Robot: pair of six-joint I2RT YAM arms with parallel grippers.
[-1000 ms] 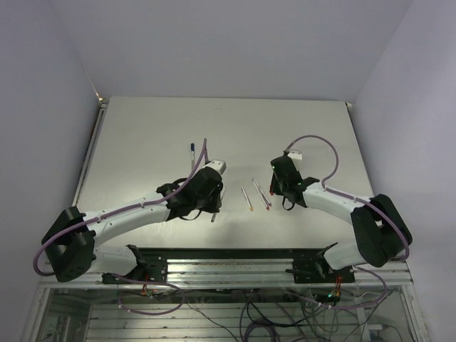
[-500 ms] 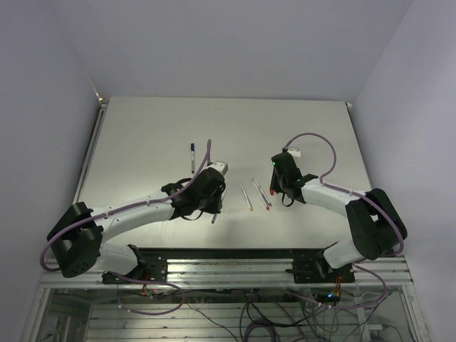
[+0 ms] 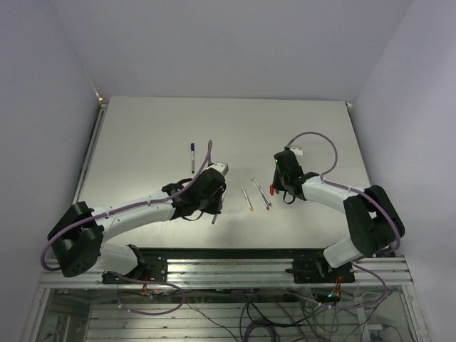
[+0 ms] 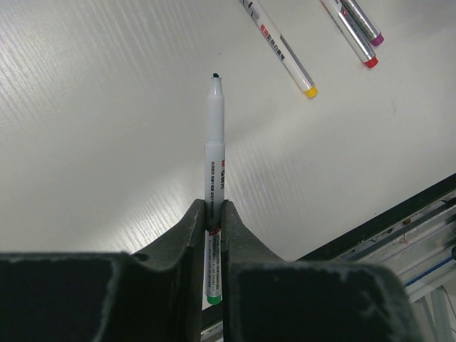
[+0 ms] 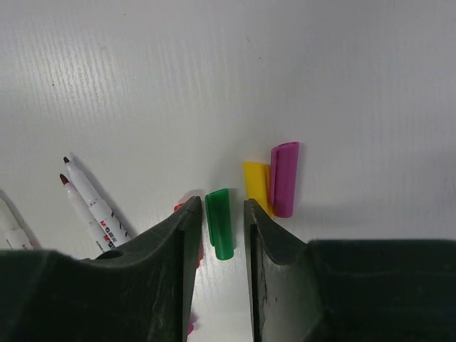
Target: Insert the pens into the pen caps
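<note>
My left gripper [image 4: 214, 211] is shut on a pale pen [image 4: 214, 149] with a green rear end, its dark tip pointing away over the table. From above, that gripper [image 3: 214, 203] hangs left of three loose pens [image 3: 255, 195]. My right gripper [image 5: 220, 205] is low over the table and open, its jaws on either side of the green pen cap [image 5: 221, 224] with a gap on the right side. Just beyond lie a yellow cap [image 5: 254, 182] and a magenta cap [image 5: 283, 178], touching each other. A red cap [image 5: 179, 207] peeks out behind the left finger.
Two uncapped pens [image 5: 90, 200] lie left of the right gripper's fingers. Yellow-ended [image 4: 283, 55], red-ended [image 4: 350, 37] and magenta-ended [image 4: 363, 21] pens lie ahead of the left gripper. A pen with a dark blue cap [image 3: 192, 156] lies farther back on the table. The table's front edge [image 4: 399, 214] is near.
The right gripper's jaws have narrowed around the green cap and the arm has shifted slightly. The left arm has edged a little to the right, still holding its pen.
</note>
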